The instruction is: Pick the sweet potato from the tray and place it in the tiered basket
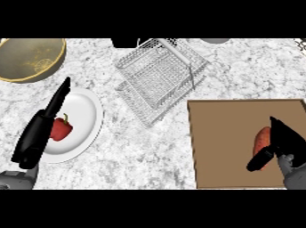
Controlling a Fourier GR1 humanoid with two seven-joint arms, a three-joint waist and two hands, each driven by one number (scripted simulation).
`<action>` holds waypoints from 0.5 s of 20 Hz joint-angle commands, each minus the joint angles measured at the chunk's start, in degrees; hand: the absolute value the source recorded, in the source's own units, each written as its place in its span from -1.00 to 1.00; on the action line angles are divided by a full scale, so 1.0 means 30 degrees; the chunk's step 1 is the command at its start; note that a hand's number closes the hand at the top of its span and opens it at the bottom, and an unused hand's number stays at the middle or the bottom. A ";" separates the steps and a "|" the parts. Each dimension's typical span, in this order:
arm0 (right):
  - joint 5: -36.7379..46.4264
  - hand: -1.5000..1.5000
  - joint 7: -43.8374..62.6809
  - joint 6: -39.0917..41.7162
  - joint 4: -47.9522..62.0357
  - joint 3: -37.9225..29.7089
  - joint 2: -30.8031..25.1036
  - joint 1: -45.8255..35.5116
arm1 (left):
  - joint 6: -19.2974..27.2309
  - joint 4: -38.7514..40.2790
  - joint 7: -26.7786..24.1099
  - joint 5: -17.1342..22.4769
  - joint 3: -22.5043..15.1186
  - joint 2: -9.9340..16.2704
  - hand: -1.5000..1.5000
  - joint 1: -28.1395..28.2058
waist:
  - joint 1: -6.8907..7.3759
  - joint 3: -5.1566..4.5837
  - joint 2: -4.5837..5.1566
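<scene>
An orange sweet potato (261, 140) lies on the brown tray (224, 142) at the right. My right hand (287, 141) covers its right side, the thumb curled under its lower end, so much of it is hidden. The wire tiered basket (159, 73) stands at the back centre of the counter. My left hand (42, 124) rests open at the left, fingers straight and pointing away, over a white plate.
A white plate (83, 122) at the left holds a red bell pepper (62, 129). A tan bowl (27, 58) sits in the back left corner. Dark and grey objects (126, 42) show at the far edge behind the basket.
</scene>
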 commanded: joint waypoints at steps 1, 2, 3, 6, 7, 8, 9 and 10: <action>0.0531 -1.00 0.1979 0.1096 0.0559 0.0313 0.0907 0.0479 | -0.0162 -0.0999 0.0481 -0.0120 0.0193 -0.0020 0.00 0.0719 | 0.0076 0.0009 -0.0015; 0.0132 1.00 0.1390 0.1372 0.0683 -0.0885 0.1141 0.0061 | -0.0588 -0.0344 0.0127 -0.0211 0.0527 0.0002 0.00 0.0208 | 0.0009 0.0008 0.0001; 0.0026 1.00 -0.0462 -0.0720 0.0846 -0.1715 0.1276 0.0773 | 0.0164 0.0464 -0.0689 -0.0933 -0.0194 -0.0821 0.00 0.0286 | -0.0086 0.0011 0.0008; 0.2557 1.00 -0.1285 -0.1323 0.1203 -0.1259 0.2674 0.1004 | -0.0497 -0.0913 0.0927 -0.0699 0.0568 -0.0586 0.00 0.0198 | -0.0009 0.0015 -0.0004; 0.3133 1.00 -0.1594 -0.0927 0.2512 -0.1027 0.3297 -0.0063 | -0.1404 0.0117 -0.0139 0.0133 0.0885 -0.0440 0.00 0.0141 | 0.0053 0.0012 0.0024; 0.2987 1.00 -0.1491 -0.0252 0.1998 -0.1659 0.2674 -0.0407 | -0.1143 0.0195 -0.1230 -0.0379 0.1310 0.0043 0.00 0.0990 | 0.0072 0.0008 0.0013; 0.3769 1.00 -0.0772 -0.0064 0.0956 -0.1268 0.2714 0.0170 | -0.1522 -0.0302 0.0880 0.0027 0.1267 -0.0445 0.00 -0.0614 | -0.0032 0.0010 -0.0003; 0.4282 1.00 -0.1108 -0.0479 0.0625 -0.1617 0.2615 0.0401 | -0.1212 -0.0188 -0.0474 -0.0495 0.1017 -0.0682 0.00 0.0550 | -0.0020 0.0008 -0.0009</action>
